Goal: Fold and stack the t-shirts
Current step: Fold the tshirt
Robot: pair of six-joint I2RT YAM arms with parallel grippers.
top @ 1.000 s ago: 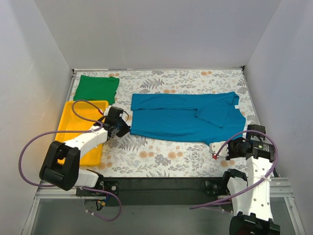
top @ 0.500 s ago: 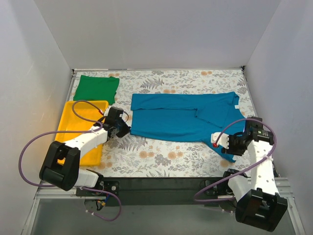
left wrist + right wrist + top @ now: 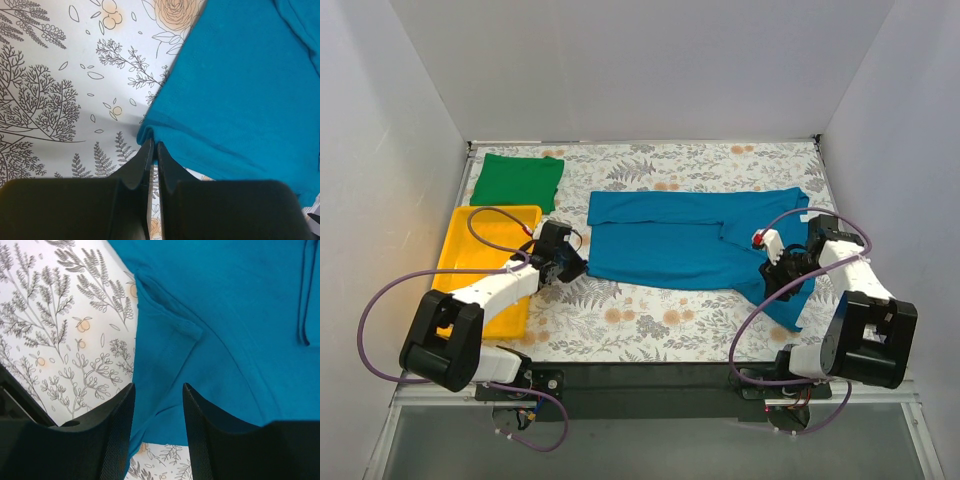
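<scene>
The teal-blue short-sleeved cloth t-shirt (image 3: pixel 680 245) is lying spread flat across the middle of the floral-patterned table (image 3: pixel 650 318), with one sleeve lying folded in over its right part. The bright green cloth t-shirt (image 3: pixel 517 181) is sitting folded at the far left corner, well apart from the teal one.

The left gripper (image 3: pixel 578 266) is pinching the teal shirt's near left hem corner. In the wrist view its fingers (image 3: pixel 140 165) are narrowed to a thin slit, with the cloth corner sitting at their tips.

The right gripper (image 3: pixel 780 276) is hovering over the same shirt's near right part. Its fingers (image 3: pixel 117 430) are spread wide and gripping nothing, and a sleeve hem is showing between them.

The yellow rectangular plastic tray (image 3: pixel 455 235) is lying along the left edge, partly under the left arm.
</scene>
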